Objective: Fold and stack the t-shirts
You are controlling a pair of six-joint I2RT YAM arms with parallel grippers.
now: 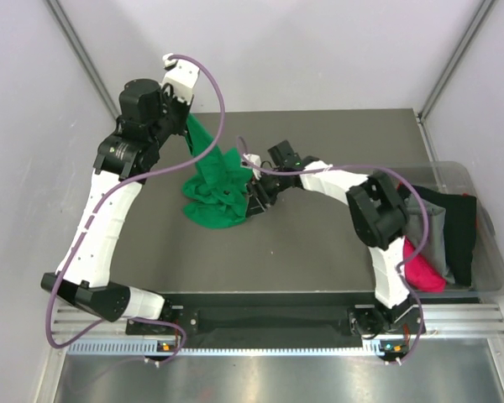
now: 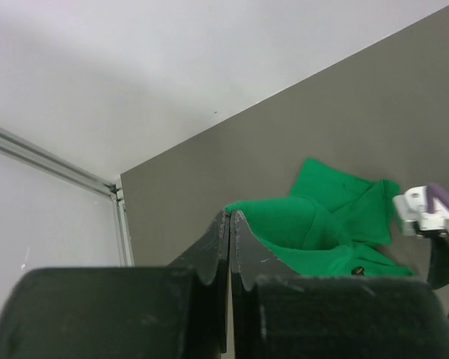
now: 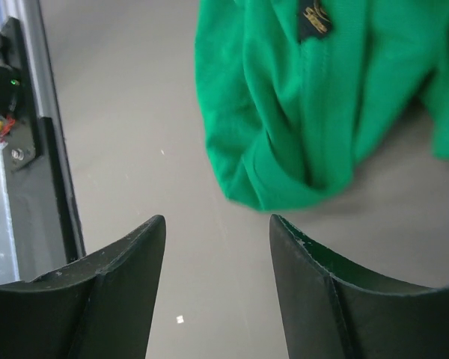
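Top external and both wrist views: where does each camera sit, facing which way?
Top external: high behind the robot, looking down on the table; left arm and right arm show.
Left wrist: looks along the shut left gripper across the table toward the wall.
Right wrist: looks down past the open right gripper.
All three share the green t-shirt.

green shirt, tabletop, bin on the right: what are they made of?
green t-shirt: soft matte knit fabric; it bunches in folds, sewn neck label.
tabletop: smooth hard grey sheet, faint sheen; laminate or plastic, unclear.
bin: translucent plastic, seemingly; see-through glossy walls.
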